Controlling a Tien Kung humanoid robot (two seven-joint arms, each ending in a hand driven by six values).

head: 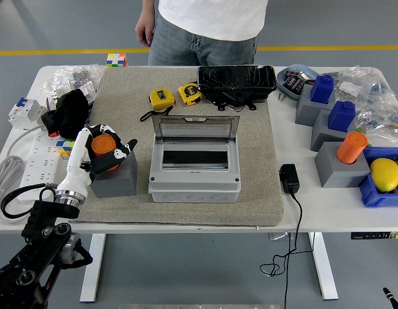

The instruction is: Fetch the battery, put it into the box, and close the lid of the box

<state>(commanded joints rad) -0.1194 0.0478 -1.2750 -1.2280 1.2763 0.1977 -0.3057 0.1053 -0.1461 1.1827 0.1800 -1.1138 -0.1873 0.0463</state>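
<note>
The battery (103,143), an orange cylinder, stands on a grey block (116,181) at the left of the grey mat (260,154). My left hand (108,152) is curled around it, white and black fingers wrapping its sides, so its middle is hidden. The grey box (194,175) sits in the middle of the mat, just right of the block. Its clear lid (195,128) stands open and upright at the back, and the inside shows a dark slot.
Two yellow tape measures (161,98) and a black case (237,79) lie behind the box. A black adapter (289,178) lies to its right. Grey blocks with blue and orange pieces (340,138) fill the right side. A power strip (41,164) lies at left. A person (208,26) stands at the far side.
</note>
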